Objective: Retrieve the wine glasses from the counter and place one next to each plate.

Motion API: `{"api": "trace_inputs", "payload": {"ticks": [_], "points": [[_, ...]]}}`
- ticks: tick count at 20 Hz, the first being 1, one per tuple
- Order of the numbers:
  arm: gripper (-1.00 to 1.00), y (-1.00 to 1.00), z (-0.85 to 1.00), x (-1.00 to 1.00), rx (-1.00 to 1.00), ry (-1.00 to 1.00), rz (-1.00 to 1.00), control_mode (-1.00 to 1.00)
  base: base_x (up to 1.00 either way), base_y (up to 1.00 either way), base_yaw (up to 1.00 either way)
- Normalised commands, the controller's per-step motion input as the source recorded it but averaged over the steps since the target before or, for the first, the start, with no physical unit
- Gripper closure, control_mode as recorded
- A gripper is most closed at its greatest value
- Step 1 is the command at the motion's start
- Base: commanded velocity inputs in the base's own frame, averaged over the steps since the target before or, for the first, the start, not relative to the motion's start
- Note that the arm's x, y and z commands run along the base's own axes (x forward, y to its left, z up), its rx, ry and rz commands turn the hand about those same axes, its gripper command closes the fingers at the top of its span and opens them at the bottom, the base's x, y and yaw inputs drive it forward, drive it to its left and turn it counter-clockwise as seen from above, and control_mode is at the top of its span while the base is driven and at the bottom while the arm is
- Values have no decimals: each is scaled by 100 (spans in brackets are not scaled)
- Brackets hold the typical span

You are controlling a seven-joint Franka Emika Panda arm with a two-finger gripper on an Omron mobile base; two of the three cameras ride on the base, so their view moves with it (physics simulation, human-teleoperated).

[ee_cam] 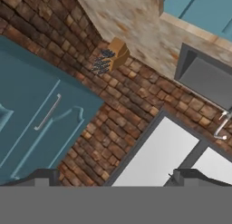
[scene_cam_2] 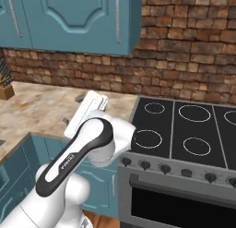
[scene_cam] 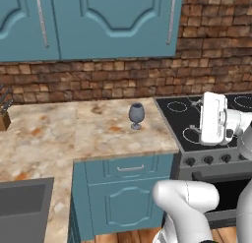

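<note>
End effector (ee_cam: 111, 175) spread wide, holding nothing; dark fingertips (ee_cam: 43, 175) low in the hand view, aimed at brick wall (ee_cam: 131, 123), cabinet door (ee_cam: 41, 105) and knife block (ee_cam: 115, 53) rather than at any glass. In the left base view, hand (scene_cam: 214, 119) raised at right centre over the stove (scene_cam: 197, 124). Wine glass (scene_cam: 137, 115) stood upright near frame centre on the surface (scene_cam: 98, 134), well apart from the hand and to its left, stem vertical. Judged not yet approached: needed a swing left and a turn of the hand toward the glass. No plates seen.
</note>
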Motion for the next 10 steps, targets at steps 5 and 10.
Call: {"api": "trace_inputs", "payload": {"ticks": [5, 10], "points": [[-100, 0, 0, 0, 0, 0, 0, 100, 9, 27, -7], [-100, 0, 0, 0, 0, 0, 0, 100, 34, 33, -3]]}}
